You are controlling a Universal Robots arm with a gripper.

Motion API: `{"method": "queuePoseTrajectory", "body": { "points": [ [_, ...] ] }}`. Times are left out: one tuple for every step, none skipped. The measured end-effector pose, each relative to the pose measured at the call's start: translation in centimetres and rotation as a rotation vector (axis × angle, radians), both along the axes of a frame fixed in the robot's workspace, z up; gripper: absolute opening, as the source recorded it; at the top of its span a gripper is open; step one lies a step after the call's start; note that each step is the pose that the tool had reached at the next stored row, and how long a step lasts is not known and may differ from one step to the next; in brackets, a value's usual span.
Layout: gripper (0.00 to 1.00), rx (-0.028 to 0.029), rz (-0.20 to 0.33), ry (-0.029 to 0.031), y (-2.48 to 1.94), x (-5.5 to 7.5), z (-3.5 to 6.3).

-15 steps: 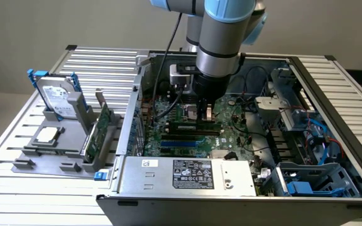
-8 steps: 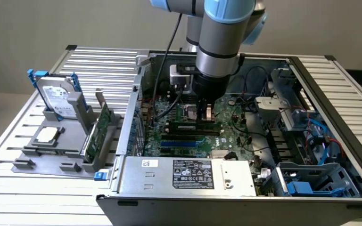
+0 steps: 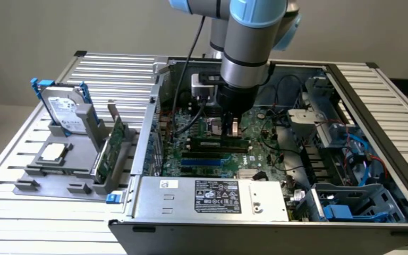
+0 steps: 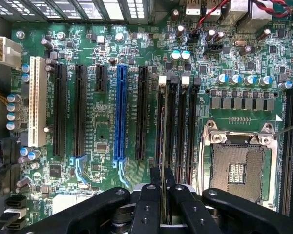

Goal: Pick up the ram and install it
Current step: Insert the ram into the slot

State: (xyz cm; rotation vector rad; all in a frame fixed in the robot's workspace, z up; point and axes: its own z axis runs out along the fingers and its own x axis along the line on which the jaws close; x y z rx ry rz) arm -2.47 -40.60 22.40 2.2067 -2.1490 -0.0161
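The jaws are nearly together, clamped on the ram (image 3: 218, 142) above a black slot (image 4: 172, 126) — the exterior view shows a hard drive (image 3: 66, 109) out on the worktop (image 3: 112, 71).

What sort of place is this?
Probably a robotics bench for computer assembly: an open computer case on a slatted metal table, a hard drive in a holder, the gripper holding the ram at the motherboard.

In the wrist view you get the ram (image 4: 162, 146) edge-on, one end buried between the claw's (image 4: 162, 176) clamped fingers. In the exterior view the arm (image 3: 250, 48) is cut off at the top edge, and the power supply label (image 3: 218, 195) print is too small to read.
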Motion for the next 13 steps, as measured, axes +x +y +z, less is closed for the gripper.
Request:
{"method": "queuePoseTrajectory", "body": {
  "points": [
    [0.14, 0.0001, 0.000, -0.0001, 0.01, 0.00, -0.03],
    [0.14, 0.0001, 0.000, 0.0000, 0.01, -0.01, -0.05],
    [0.14, 0.0000, 0.000, 0.0001, 0.02, -0.01, -0.06],
    [0.14, 0.0000, 0.000, 0.0001, 0.02, -0.01, -0.08],
    [0.14, -0.0001, 0.000, 0.0001, 0.02, -0.01, -0.08],
    [0.14, -0.0001, 0.000, 0.0001, 0.02, -0.01, -0.08],
    [0.14, 0.0000, 0.000, 0.0001, 0.03, -0.01, -0.08],
    [0.14, 0.0001, 0.000, 0.0001, 0.03, -0.01, -0.08],
    [0.14, 0.0001, 0.000, 0.0001, 0.03, -0.01, -0.09],
    [0.14, 0.0001, 0.000, 0.0002, 0.03, -0.01, -0.09],
    [0.14, 0.0001, 0.001, 0.0003, 0.03, -0.01, -0.09],
    [0.14, 0.0000, 0.002, 0.0008, 0.03, -0.01, -0.08],
    [0.14, -0.0003, 0.003, 0.0014, 0.03, -0.02, -0.09]
  ]
}}
